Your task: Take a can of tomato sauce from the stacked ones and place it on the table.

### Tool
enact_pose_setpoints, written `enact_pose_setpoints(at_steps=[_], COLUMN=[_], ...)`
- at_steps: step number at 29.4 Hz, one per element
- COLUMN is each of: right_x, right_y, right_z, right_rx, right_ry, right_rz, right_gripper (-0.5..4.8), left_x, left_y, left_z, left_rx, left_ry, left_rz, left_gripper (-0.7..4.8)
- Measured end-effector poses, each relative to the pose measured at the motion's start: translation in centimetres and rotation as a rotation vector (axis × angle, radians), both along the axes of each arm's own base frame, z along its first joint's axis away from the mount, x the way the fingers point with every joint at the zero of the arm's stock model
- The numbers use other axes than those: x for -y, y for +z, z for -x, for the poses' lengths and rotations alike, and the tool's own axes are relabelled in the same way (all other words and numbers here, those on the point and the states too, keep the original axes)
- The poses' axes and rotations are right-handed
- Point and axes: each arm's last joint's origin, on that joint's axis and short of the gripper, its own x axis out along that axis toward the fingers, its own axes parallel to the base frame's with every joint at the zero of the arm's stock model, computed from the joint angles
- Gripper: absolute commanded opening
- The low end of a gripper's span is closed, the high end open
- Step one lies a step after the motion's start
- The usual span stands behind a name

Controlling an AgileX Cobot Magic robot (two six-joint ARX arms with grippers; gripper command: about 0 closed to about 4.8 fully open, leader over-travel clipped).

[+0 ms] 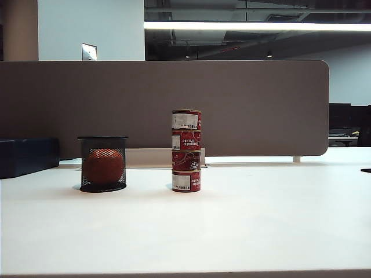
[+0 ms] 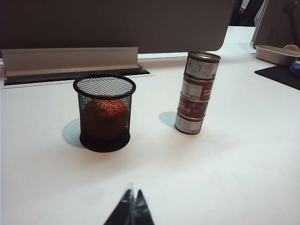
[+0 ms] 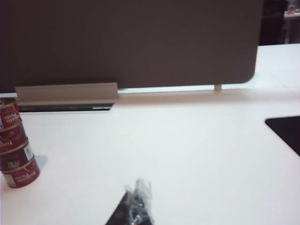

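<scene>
Top can of tomato sauce (image 3: 8,114) stood upright at approx 10 o'clock from clenched, empty right gripper (image 3: 136,206); left gripper (image 2: 132,208) also clenched, can at 1 o'clock.

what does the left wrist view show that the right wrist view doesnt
Only the left wrist view shows the black mesh cup holding an orange ball, a beige tray at the far edge, and the shut left tool. Only the right wrist view shows the shut right tool, blurred, and the brown-grey divider panel's rounded end with its foot. Both share the column of four small red tomato-paste tins, the white table, the divider, and the grey strip at its base.
</scene>
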Motion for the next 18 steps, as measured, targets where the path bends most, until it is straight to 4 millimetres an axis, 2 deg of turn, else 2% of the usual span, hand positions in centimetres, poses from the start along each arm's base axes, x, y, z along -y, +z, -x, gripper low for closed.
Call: enact_pose_setpoints(at_steps=[6,18], right_x=[0.09,0.12], right_y=[-0.30,-0.80], right_z=[1.19,1.15], right_rx=[-0.005,-0.049], right_ry=[-0.040,-0.049], right_rz=[-0.002,0.028], right_gripper=[-0.09,-0.09], left_x=[-0.04,-0.52], left_y=[-0.01,0.02], left_z=[-0.02,-0.22], left_rx=[-0.001,0.044], left_ry=[0.015,0.190], left_rz=[-0.001,-0.108], left_gripper=[-0.06,-0.06])
